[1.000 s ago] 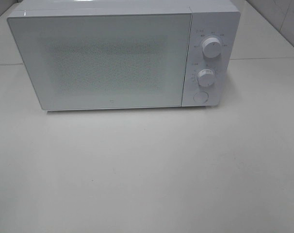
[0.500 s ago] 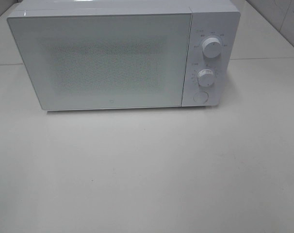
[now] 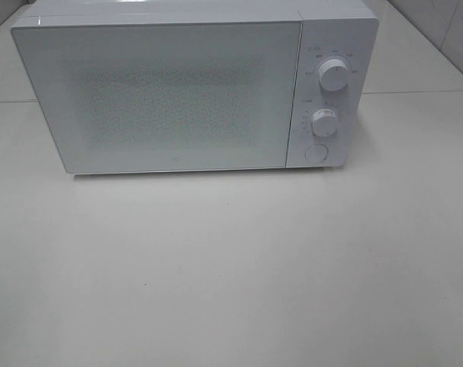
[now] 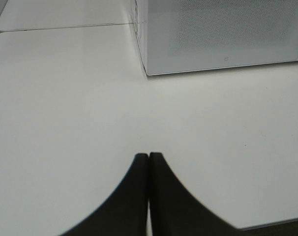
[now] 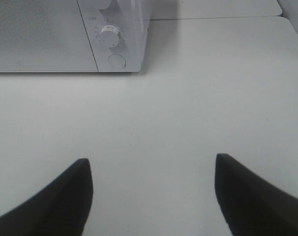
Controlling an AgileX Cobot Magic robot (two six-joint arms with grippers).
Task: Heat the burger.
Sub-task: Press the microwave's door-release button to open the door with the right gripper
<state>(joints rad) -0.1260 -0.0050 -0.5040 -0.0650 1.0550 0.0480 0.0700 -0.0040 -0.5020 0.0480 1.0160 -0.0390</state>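
One white microwave (image 3: 178,92) is standing on the white table (image 3: 231,267), and its single door (image 3: 163,95) is sitting closed. The control panel (image 3: 357,115) is carrying two round knobs, an upper knob (image 3: 334,76) and a lower knob (image 3: 324,121), with one round button (image 3: 315,153) below them.

Two grippers are positioned over bare table in front of the oven. The left gripper (image 4: 148,158) is holding its two dark fingers (image 4: 129,196) pressed together, tip against tip, with nothing between them. The microwave's lower front corner is lying ahead of this gripper, off toward the other arm's side and well apart from the fingertips. The right gripper (image 5: 151,162) is holding its two fingers (image 5: 65,196) wide apart and is gripping nothing; only table is showing in the gap. The lower knob and the round button are lying ahead of it, toward the left arm's side, well apart.

The burger is not showing in any view. The door's speckled pane is hiding the interior, so the burger's place cannot be told.
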